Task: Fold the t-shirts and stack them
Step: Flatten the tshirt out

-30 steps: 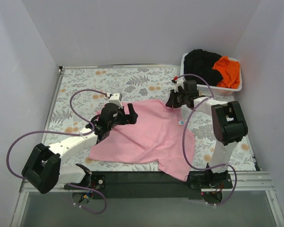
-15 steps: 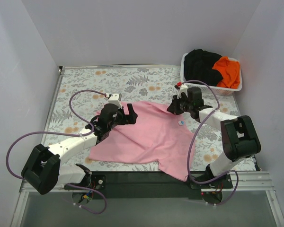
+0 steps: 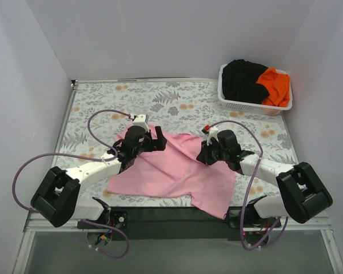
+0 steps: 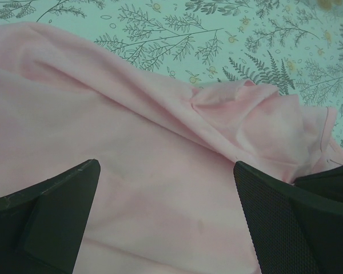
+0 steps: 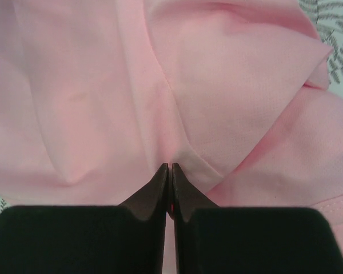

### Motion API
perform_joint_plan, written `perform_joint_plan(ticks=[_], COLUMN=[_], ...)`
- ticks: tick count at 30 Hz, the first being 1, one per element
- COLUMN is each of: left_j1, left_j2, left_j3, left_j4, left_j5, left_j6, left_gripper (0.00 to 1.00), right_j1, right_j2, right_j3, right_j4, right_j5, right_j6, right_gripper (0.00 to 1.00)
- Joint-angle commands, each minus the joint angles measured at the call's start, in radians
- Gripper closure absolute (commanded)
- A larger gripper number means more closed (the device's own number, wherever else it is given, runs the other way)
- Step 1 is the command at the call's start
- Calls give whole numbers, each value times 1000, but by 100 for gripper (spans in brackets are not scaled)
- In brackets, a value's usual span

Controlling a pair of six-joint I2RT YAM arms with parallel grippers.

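Note:
The light pink t-shirt (image 3: 171,171) lies rumpled on the floral table, near the front. My right gripper (image 3: 201,155) is shut on a pinch of its cloth (image 5: 177,154) and holds the far right edge folded over toward the middle. My left gripper (image 3: 152,138) is open over the shirt's far left part; its fingers (image 4: 51,200) straddle bare pink cloth (image 4: 160,188) without holding it. The black t-shirt (image 3: 243,80) and the bright orange t-shirt (image 3: 276,85) lie heaped in the basket at the back right.
The white lattice basket (image 3: 251,105) stands at the far right corner against the wall. White walls close in the table (image 3: 103,97) on three sides. Purple cables loop off both arms. The black base rail runs along the near edge.
My right gripper has pulled the shirt's far right edge toward me and to the left, folding it over the middle. My left gripper has stayed nearly still, open.

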Motion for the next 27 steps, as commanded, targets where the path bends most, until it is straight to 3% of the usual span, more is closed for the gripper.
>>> perform_joint_plan(ticks=[1, 4, 5, 7, 8, 9, 12, 16, 27], left_j1=[-5, -5, -5, -5, -5, -5, -5, -5, -5], left_j2=[49, 124, 142, 180, 191, 200, 246, 301, 314], left_j3=[12, 43, 55, 72, 74, 78, 104, 124, 112], left_j4=[58, 85, 87, 88, 102, 108, 108, 107, 99], left_j5=[-7, -10, -12, -20, -30, -37, -57, -60, -58], left_j6=[-9, -7, -6, -4, 0, 3, 13, 14, 9], left_gripper=[2, 2, 2, 2, 2, 2, 2, 2, 2], right_j1=[22, 23, 23, 23, 23, 23, 20, 10, 11], right_j2=[-31, -81, -100, -158, -176, -189, -196, -70, 215], right_j3=[-22, -5, 4, 25, 53, 68, 145, 260, 383], right_j4=[-36, -57, -59, -62, -63, -70, -80, -86, 28], right_j5=[38, 43, 44, 49, 70, 85, 150, 147, -49], right_j6=[15, 19, 24, 33, 36, 38, 16, -34, -223], right_gripper=[99, 76, 60, 42, 23, 18, 13, 13, 14])
